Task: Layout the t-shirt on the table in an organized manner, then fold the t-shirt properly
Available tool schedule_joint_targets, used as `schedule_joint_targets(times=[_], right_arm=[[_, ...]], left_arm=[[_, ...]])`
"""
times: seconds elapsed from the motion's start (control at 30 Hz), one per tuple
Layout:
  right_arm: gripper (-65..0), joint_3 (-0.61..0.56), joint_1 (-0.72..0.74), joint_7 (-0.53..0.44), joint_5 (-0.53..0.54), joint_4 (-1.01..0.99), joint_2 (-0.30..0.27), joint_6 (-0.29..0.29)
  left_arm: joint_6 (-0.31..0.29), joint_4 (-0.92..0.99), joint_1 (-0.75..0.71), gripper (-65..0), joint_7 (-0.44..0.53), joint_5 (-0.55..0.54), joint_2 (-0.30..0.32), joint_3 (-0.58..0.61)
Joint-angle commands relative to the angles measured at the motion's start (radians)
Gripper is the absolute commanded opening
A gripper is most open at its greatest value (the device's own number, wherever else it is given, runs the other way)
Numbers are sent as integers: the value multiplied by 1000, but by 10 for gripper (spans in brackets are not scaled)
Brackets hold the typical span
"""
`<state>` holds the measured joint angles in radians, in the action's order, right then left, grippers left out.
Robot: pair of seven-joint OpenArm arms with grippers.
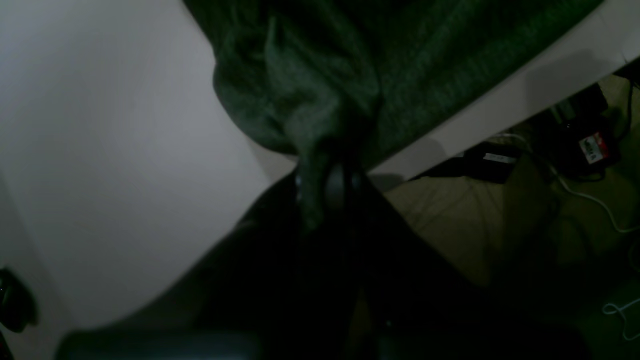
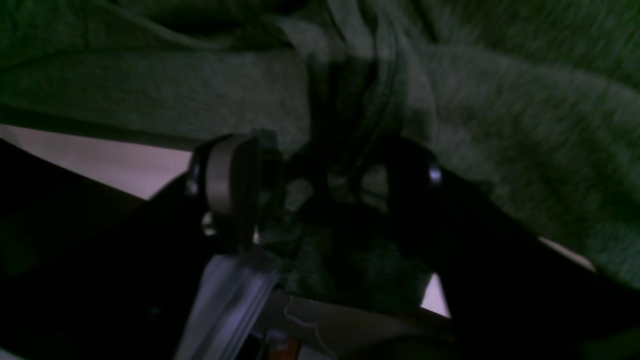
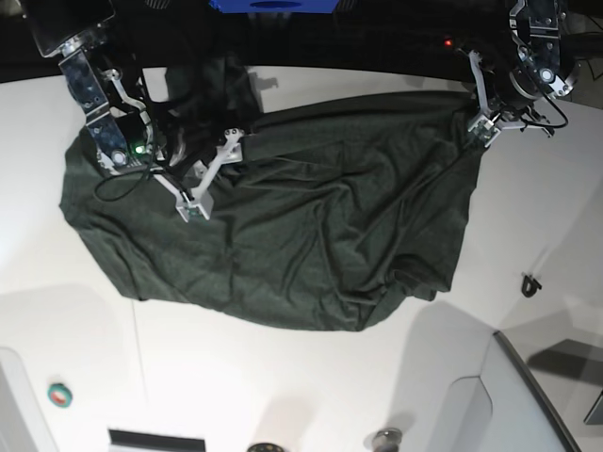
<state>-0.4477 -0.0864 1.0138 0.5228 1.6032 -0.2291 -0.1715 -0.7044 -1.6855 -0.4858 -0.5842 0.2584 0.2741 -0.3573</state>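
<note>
The left gripper [image 1: 330,180] is clamped on the dark green, soft t-shirt [image 3: 283,235]; the right gripper [image 2: 320,185] gapes. Regrip, pull corners apart along the white table [image 3: 283,377].

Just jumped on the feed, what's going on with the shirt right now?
Both arms are working the dark green t-shirt, which lies spread but rumpled on the white table. The left gripper is shut on a pinch of fabric near the table's edge. The right gripper stands open, with cloth between its jaws. No fold is made yet.
</note>
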Motion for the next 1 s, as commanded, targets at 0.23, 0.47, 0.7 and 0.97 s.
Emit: schedule_joint_targets(times=[0.23,0.47,0.7,0.97], right_arm=[[-636,2,7,-2,3,1,-3,0],[-642,10,-57,32,3,217,-31,-1],[-642,10,33,119,3,294,-23,-3],[-642,8,369,228,4,243,21,-3]], left_arm=[[9,-15,-7,-650,7,0,15,-6],[9,-15,-9,-650,7,0,17,-6],[9,-15,-11,-650,7,0,15,-6],[9,-17,-11,-650,7,0,15,-6]])
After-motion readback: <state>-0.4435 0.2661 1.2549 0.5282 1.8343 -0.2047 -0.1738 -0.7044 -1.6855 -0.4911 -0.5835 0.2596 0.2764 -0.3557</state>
